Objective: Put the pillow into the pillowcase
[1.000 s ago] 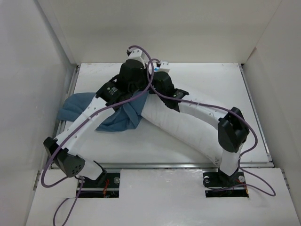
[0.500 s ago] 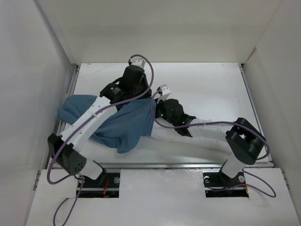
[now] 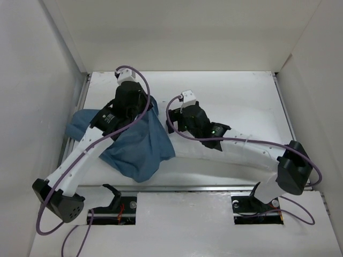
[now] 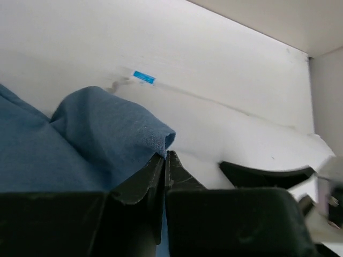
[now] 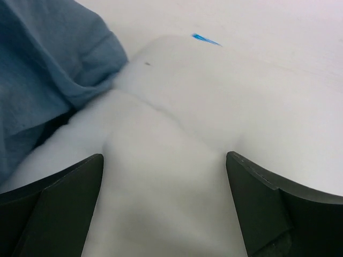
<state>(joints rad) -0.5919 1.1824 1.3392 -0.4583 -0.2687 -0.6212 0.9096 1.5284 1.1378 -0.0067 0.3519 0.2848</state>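
The blue pillowcase (image 3: pixel 140 145) lies wrinkled at the left of the table, and its right side covers the left end of the white pillow (image 3: pixel 206 159). The pillow stretches along the near edge under my right arm. My left gripper (image 3: pixel 147 107) is shut on a raised fold at the pillowcase's far edge; the left wrist view shows the pillowcase (image 4: pixel 80 139) pinched at the tips of that gripper (image 4: pixel 165 156). My right gripper (image 3: pixel 181 124) is open. In its wrist view the right gripper (image 5: pixel 166 182) straddles the pillow (image 5: pixel 161 160), with the pillowcase (image 5: pixel 48 69) at the left.
White walls (image 3: pixel 48 80) close in the table on the left, back and right. A metal rail (image 3: pixel 214 188) runs along the near edge. A small blue tape mark (image 5: pixel 206 38) sits on the table beyond the pillow.
My right gripper has opened and let go, drawing back toward the right. My left arm swung left with the pillowcase, which now spreads wider. The pillow turned to lie along the near edge.
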